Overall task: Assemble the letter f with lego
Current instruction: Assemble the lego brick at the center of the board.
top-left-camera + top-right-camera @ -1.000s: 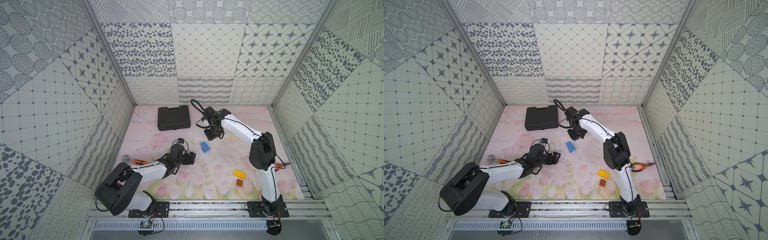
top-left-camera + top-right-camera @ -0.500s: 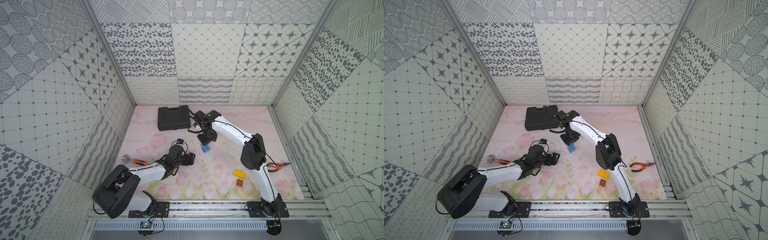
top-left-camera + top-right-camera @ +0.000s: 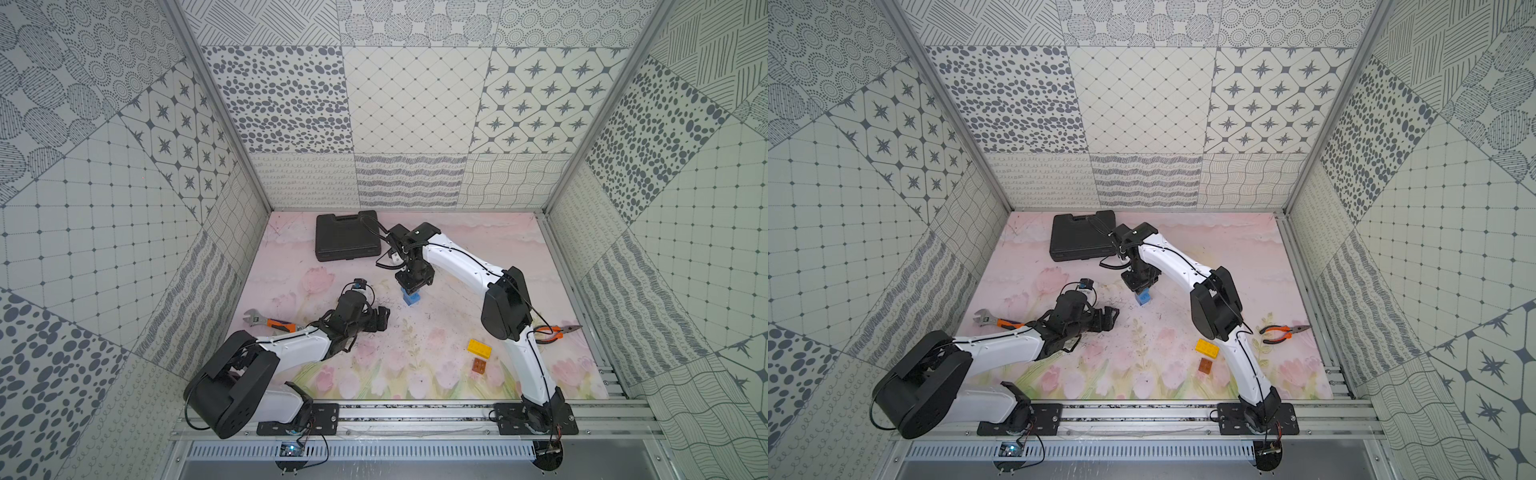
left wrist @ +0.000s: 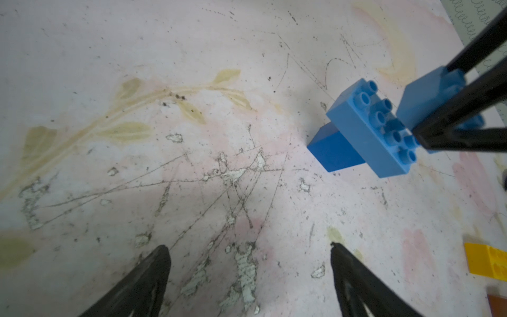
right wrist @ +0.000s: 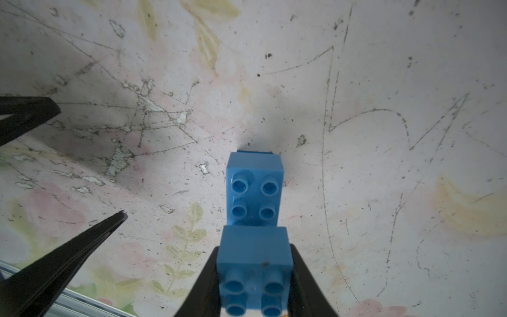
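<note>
Light blue brick [image 4: 367, 129] sits studs-up across darker blue brick [image 4: 333, 151] on the bench [image 3: 478, 257]; second light blue brick [image 5: 253, 258] is held just above; yellow brick [image 3: 479, 348] and brown brick [image 3: 479, 366] lie apart.

Right gripper [image 3: 411, 289] swings in toward seven o'clock, and its light blue brick [image 5: 253, 256] now sits over the blue stack [image 3: 412, 300]. Elbow [image 3: 505, 309] tucks toward nine, uncovering the pliers [image 3: 557, 332].

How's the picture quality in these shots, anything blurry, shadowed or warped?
Right wrist view: the small light blue studded brick pinched in the right gripper looks soft, close to the lens; the longer light blue brick beyond is sharp and throws a grey shadow on the pink mat. Left wrist view: the yellow brick at the frame edge is blurred. Both top views: even light, wide-angle splay.
</note>
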